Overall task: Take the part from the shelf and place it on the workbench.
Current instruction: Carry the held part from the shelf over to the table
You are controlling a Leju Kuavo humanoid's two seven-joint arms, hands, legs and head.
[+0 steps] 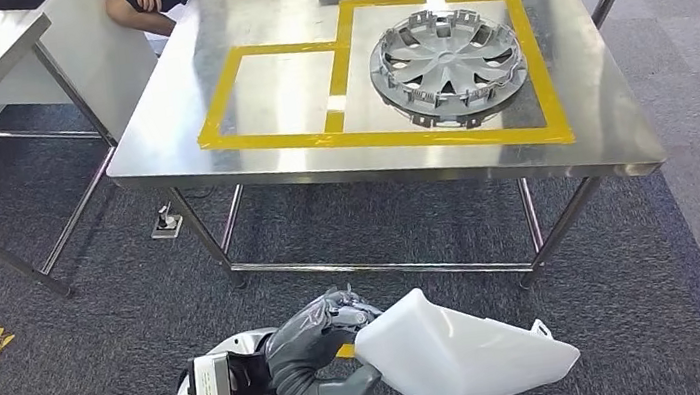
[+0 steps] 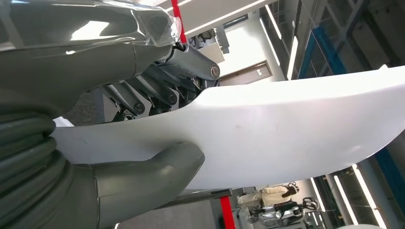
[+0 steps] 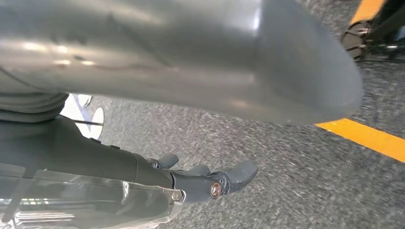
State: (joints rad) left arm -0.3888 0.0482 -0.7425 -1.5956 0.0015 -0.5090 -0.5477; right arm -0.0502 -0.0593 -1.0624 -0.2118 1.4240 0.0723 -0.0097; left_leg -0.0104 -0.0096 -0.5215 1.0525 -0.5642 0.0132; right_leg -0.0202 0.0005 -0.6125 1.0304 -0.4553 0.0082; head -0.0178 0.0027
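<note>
Meanwhile, left hand point(image 1: 320, 352) grips white part point(image 1: 465, 350) by one end; its overhang could twist free before the workbench point(image 1: 300, 153); right hand point(image 3: 210, 181) empty, fingers loosely apart

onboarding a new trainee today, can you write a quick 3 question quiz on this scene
1. True or false: the left robot hand holds the white plastic part.
2. What already lies on the steel workbench? A) hubcap B) drill C) bucket
3. Fill in: the rectangles on the workbench are marked out in ____ tape.

Key: 1 true. 2 A, the silver hubcap lies inside the larger rectangle. 3 yellow.
</note>
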